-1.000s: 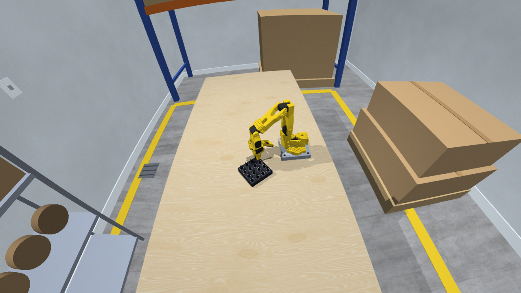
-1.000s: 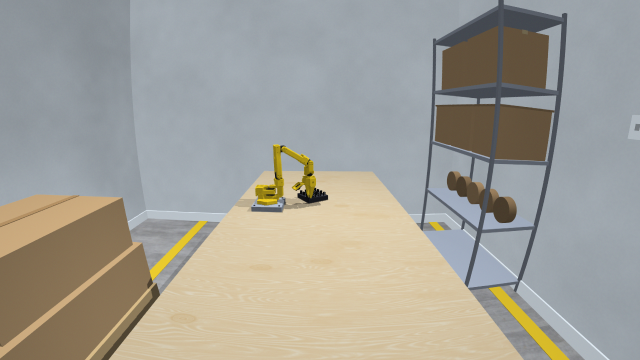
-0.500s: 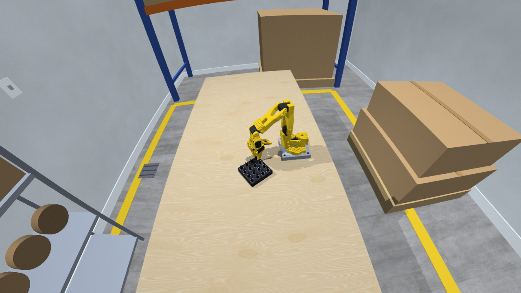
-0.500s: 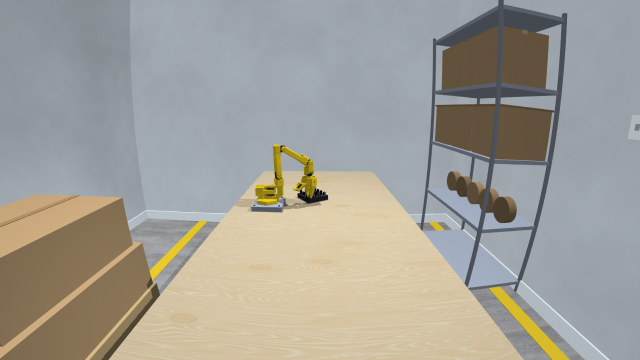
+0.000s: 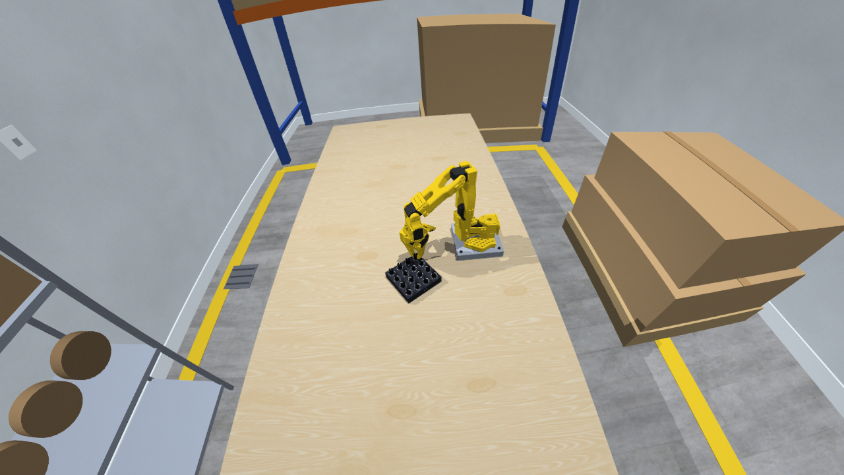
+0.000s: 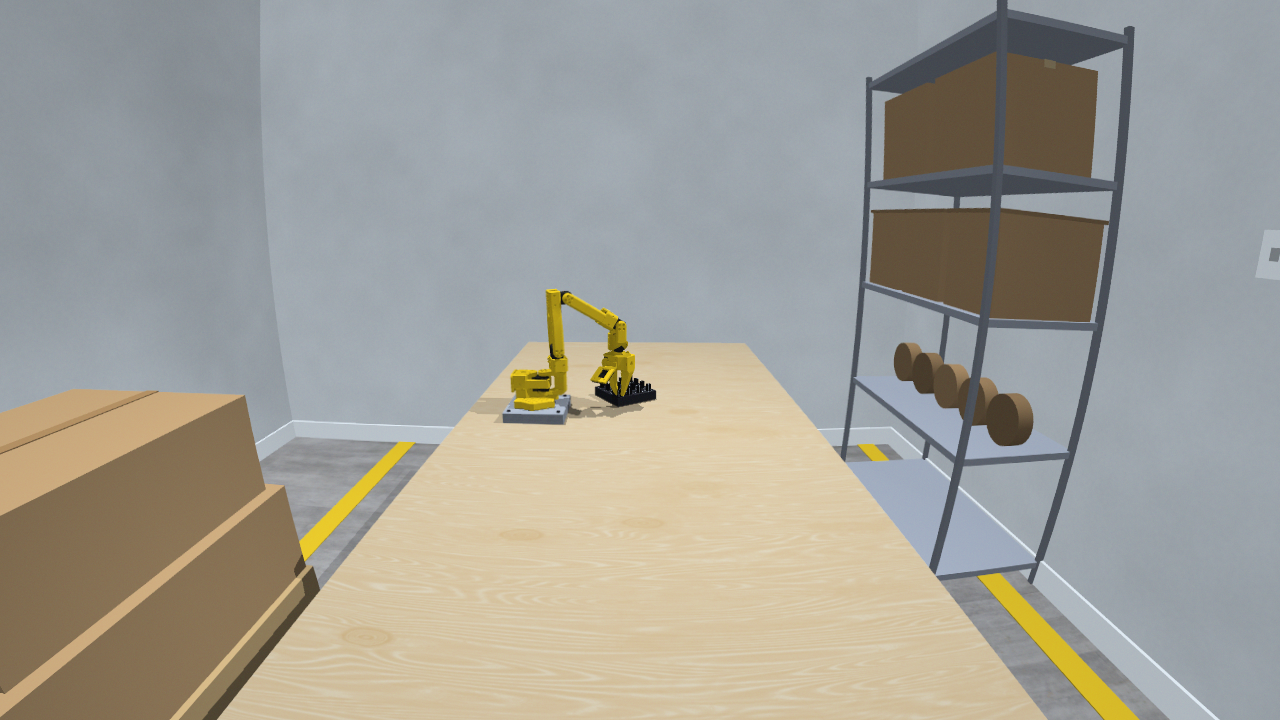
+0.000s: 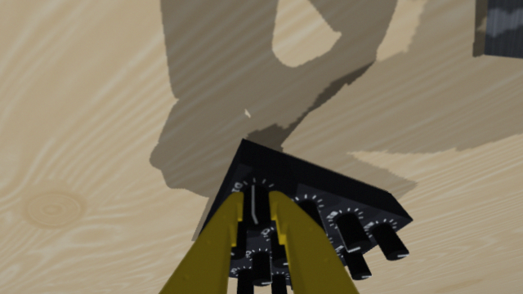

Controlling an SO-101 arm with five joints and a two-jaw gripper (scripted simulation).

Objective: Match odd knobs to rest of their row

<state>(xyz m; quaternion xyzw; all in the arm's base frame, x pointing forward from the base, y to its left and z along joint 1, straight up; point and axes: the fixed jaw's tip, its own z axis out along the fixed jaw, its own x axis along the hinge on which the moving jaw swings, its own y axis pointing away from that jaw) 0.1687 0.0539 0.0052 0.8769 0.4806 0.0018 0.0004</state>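
Observation:
The black knob box [image 5: 413, 279] lies on the wooden table just in front of the arm's base; it also shows in the exterior view [image 6: 626, 392] and in the wrist view [image 7: 310, 212]. It carries several black knobs with white pointer lines and white tick marks. My gripper [image 7: 254, 204] reaches down onto the box's corner nearest the arm and is shut on the corner knob [image 7: 255, 202]. That knob's white line runs up between the two yellow fingers. The gripper also shows in the top view [image 5: 415, 254]. The label by this knob is blurred.
The arm's grey base plate [image 5: 477, 245] stands right of the box. Large cardboard boxes [image 5: 690, 230] sit off the table to the right and one [image 5: 483, 70] at the far end. A metal shelf rack [image 6: 975, 286] stands beside the table.

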